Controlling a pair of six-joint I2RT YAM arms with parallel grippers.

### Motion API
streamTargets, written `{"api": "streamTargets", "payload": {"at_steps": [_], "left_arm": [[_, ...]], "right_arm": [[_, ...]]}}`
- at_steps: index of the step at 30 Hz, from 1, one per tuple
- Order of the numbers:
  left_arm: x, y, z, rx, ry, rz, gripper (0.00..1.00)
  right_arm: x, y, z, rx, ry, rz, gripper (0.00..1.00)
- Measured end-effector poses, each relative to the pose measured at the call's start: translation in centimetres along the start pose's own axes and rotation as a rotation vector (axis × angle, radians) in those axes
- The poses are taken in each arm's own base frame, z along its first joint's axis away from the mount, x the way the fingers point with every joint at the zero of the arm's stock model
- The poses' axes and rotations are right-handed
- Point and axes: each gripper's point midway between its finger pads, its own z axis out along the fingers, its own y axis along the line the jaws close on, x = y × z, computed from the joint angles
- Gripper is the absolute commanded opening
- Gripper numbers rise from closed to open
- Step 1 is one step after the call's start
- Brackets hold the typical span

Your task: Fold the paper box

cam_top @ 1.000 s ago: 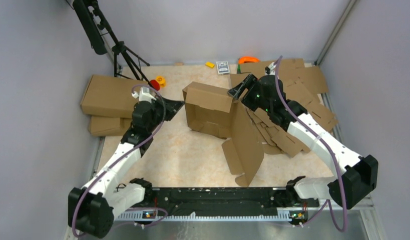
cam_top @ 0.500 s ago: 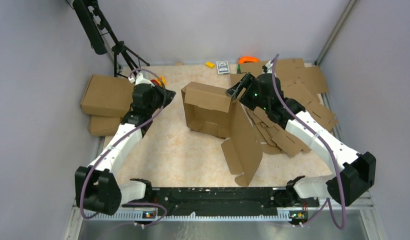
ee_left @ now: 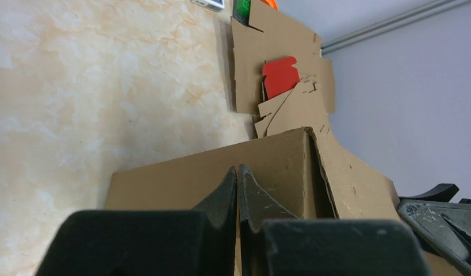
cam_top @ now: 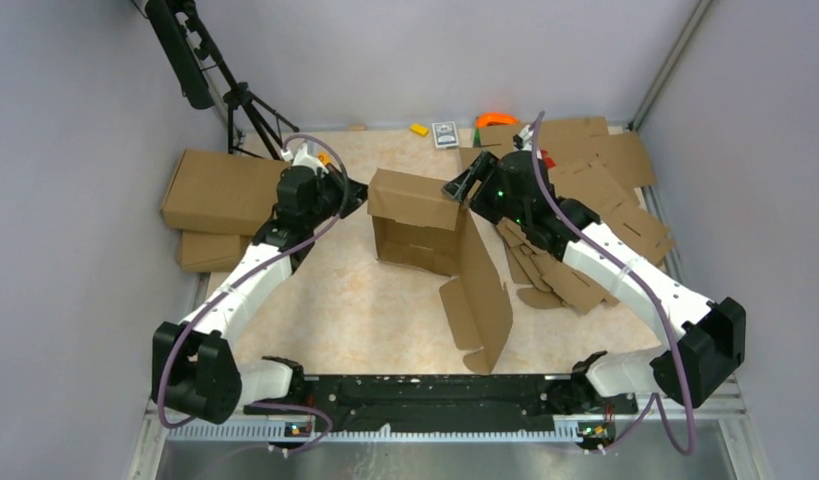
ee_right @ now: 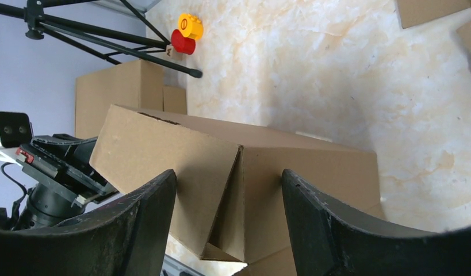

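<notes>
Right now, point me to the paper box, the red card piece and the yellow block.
paper box [cam_top: 415, 198], top external view, its upper panel.
red card piece [ee_left: 280, 76], left wrist view, middle of its face.
yellow block [ee_right: 190, 26], right wrist view, its top face.

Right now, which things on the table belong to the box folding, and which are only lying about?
For the job: paper box.
Lying about: heap of flat cardboard sheets; two closed cardboard boxes at left; yellow block; red block; tripod.
</notes>
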Motion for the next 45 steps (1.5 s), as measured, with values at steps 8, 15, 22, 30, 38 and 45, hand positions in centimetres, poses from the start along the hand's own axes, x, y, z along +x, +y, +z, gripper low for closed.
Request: {"api": "streamTargets", "payload": {"at_steps": [8,15,22,30,38,45], "left_arm": [[0.1,-0.4,-0.5,-0.002,-0.016,0.017,0.05],[-0.3,-0.6,-1.2,0.002,-0.039,0.051,0.1],[0.6,0.1,-1.2,-0.005,-0.021,0.043,0.11],[0.9,-0.1,-1.1,0.013,-0.001,0.038,0.11],[0.9,0.5,-0.9,-0.005,-0.004,0.03,0.13],[0.8,0.8,-1.0,-0.015,-0.011,0.037,0.21]], "right_arm": [[-0.2,-0.1,0.1,0.04,-0.05,0.057,0.52],[-0.7,-0.5,0.1,0.068,-0.086,0.074,0.43],[-0.8,-0.5,0.1,0.069,-0.089,0.088,0.5],[-0.8,-0.1,0.3,0.08,-0.111,0.169,0.49],[-0.7,0.1,1.0,0.116,-0.121,0.202,0.36],[-0.8,-0.1,0.9,0.14,-0.136,0.199,0.35]]}}
